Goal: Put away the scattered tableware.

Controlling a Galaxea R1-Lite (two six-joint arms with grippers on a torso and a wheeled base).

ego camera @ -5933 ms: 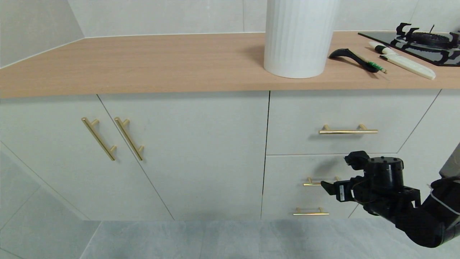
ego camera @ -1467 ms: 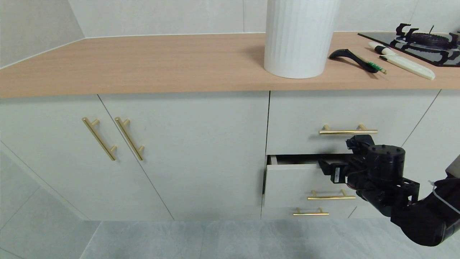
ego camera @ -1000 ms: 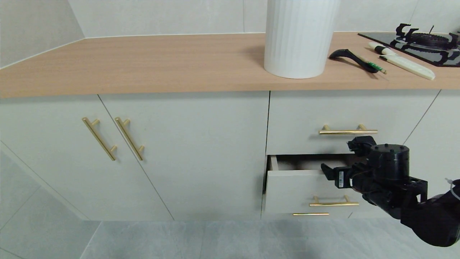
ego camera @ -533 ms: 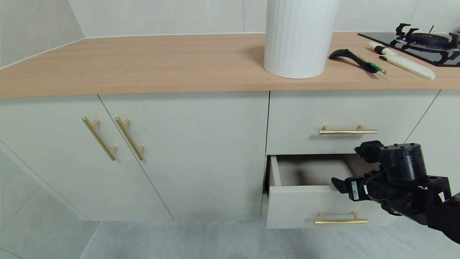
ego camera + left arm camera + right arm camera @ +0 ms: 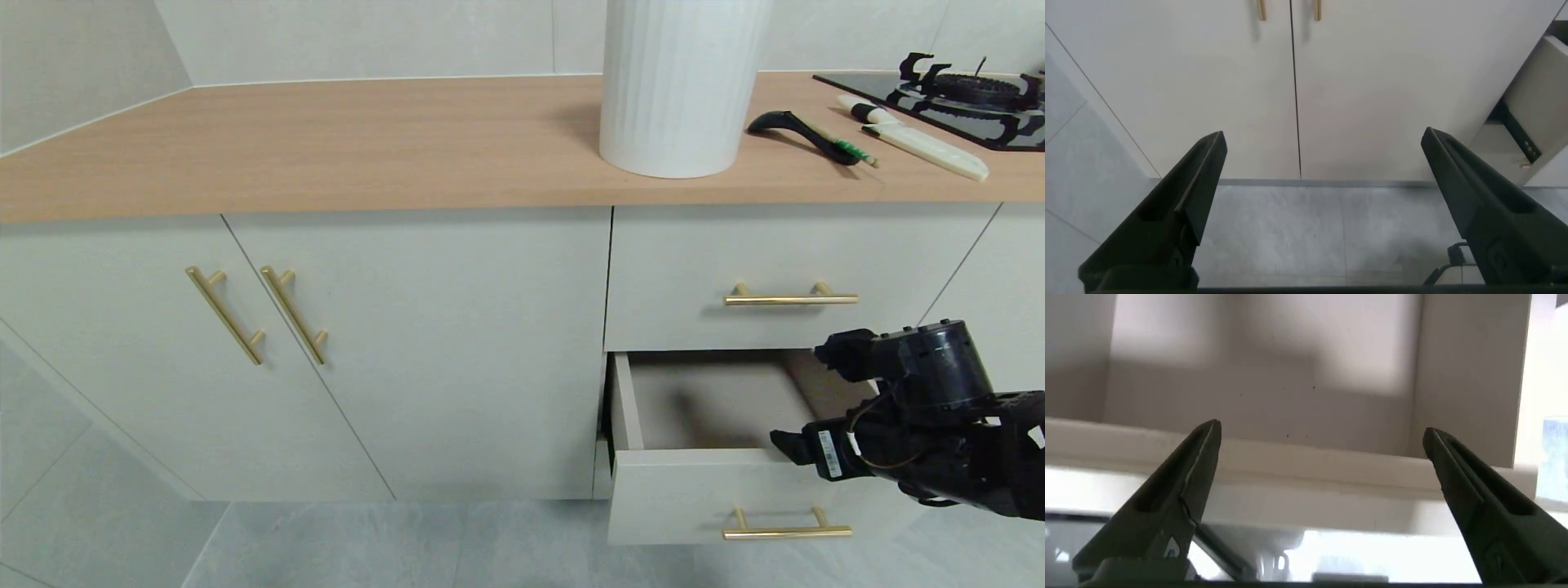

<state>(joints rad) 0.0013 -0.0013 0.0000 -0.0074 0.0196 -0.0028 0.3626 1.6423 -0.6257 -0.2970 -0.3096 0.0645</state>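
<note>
Your right pincer (image 5: 796, 397) hangs released over the open drawer (image 5: 694, 498); your left pincer (image 5: 1323, 204) is released too.

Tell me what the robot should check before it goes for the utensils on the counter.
1. Drawer open wide enough to drop things in: ok.
2. Right gripper open, clear of the drawer handle: ok.
3. Left gripper open, holding nothing: ok.
4. Black ladle and white knife lie unobstructed on the counter: ok.
5. Both reachable from this spot: cannot tell.
</note>
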